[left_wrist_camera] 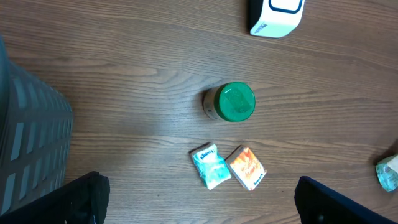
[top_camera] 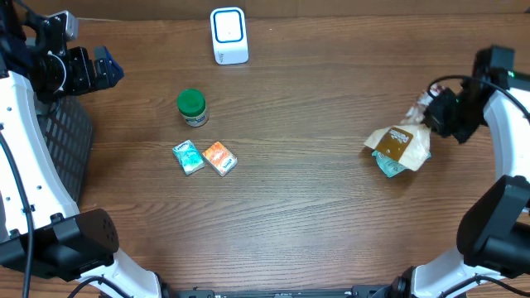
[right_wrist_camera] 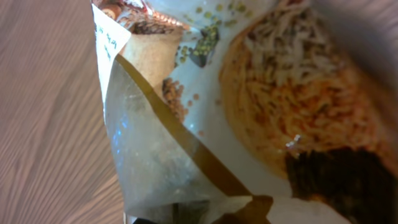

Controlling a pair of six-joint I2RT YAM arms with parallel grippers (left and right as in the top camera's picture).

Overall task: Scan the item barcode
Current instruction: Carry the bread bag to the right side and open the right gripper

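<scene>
My right gripper (top_camera: 431,117) is shut on the edge of a food pouch (top_camera: 400,146), a crinkled bag with a clear window, a brown stripe and printed food pictures. The pouch hangs at the table's right side. In the right wrist view the pouch (right_wrist_camera: 249,106) fills the frame and hides my fingers. No barcode shows on it. The white scanner (top_camera: 229,36) with a blue outline stands at the back centre, far from the pouch. My left gripper (top_camera: 108,68) is open at the far left, holding nothing; its dark fingertips (left_wrist_camera: 81,199) frame bare wood.
A green-lidded jar (top_camera: 192,107), a teal tissue packet (top_camera: 188,156) and an orange packet (top_camera: 219,157) lie left of centre. A black mesh basket (top_camera: 62,141) stands at the left edge. The left wrist view shows the jar (left_wrist_camera: 233,101) and scanner (left_wrist_camera: 275,15).
</scene>
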